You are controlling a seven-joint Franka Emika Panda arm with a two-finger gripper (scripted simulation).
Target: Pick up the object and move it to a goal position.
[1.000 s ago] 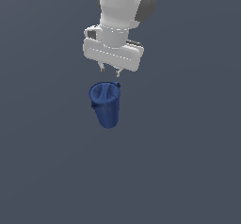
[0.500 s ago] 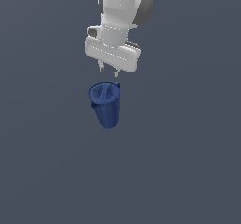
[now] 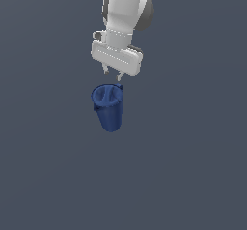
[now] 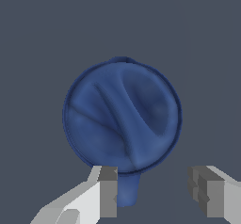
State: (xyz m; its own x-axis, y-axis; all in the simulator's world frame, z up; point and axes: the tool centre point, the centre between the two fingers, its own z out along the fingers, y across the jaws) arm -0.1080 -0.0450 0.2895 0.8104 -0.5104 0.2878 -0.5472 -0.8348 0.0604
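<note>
We see only one thing apart from the task's own: a plain, flat, dark slate-grey surface (image 3: 193, 176) filling the whole exterior view — even in tone, with no edge, seam or marking that we can make out. From the wrist view the same matte grey ground (image 4: 37, 25) spreads on every side, slightly mottled in shade but otherwise featureless — we cannot tell whether it is a tabletop or a floor.
</note>
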